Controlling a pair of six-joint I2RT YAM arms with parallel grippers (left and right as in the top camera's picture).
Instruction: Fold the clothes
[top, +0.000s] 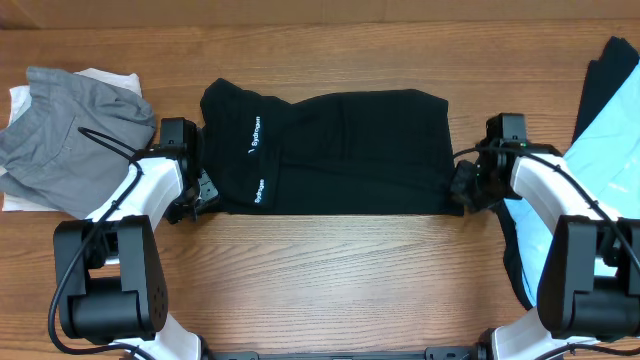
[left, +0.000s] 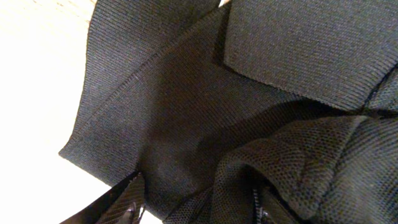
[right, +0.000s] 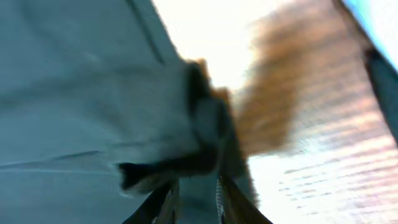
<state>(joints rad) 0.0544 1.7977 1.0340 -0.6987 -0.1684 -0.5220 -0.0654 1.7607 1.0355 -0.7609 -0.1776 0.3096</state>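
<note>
Five garments lie on one bench (top: 330, 270). There is one black T-shirt (top: 340, 150) in the middle and one grey garment (top: 60, 150) at the left. One white garment (top: 105, 80) shows from under the grey one. At the right is one light blue garment (top: 610, 130), and at the far right edge one dark garment (top: 612, 65), though whether that dark cloth is a single piece cannot be told. The black T-shirt bears two white logo prints (top: 253, 135). Two arms stand at the near side, the left arm (top: 150, 195) and the right arm (top: 545, 190). Each carries one gripper, the left gripper (top: 205, 190) and the right gripper (top: 462, 185), two in all.
</note>
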